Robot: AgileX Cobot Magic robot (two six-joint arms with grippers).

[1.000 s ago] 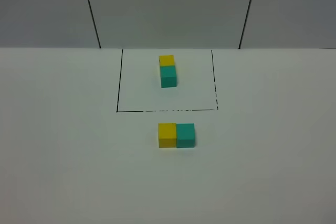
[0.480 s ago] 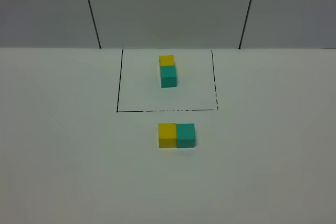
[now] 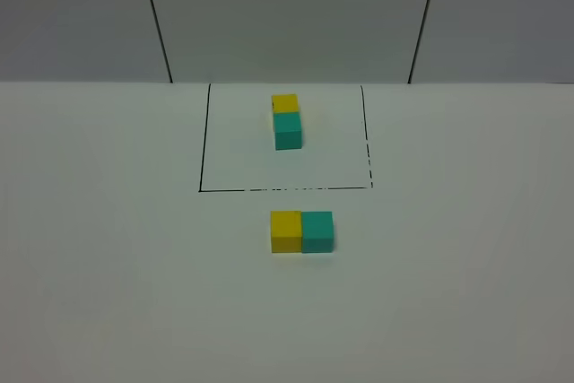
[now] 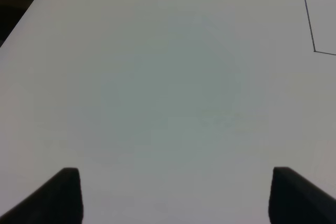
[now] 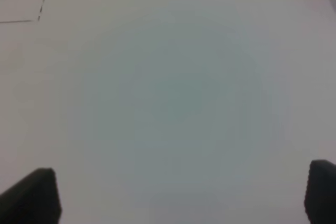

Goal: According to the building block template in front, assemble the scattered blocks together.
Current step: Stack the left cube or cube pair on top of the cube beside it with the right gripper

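The left gripper point(image 4: 176, 195) hangs over the white table point(image 3: 108, 266) with its jaws spread apart and empty; the right gripper point(image 5: 178, 195) is likewise wide and empty. The building block template point(image 3: 287, 121) sits far centre inside the black rectangle point(image 3: 204, 136), yellow behind teal. Just nearer than the frame, the scattered blocks point(image 3: 296, 231) lie touching, yellow block point(image 3: 286, 230) left, teal block point(image 3: 317, 230) right.
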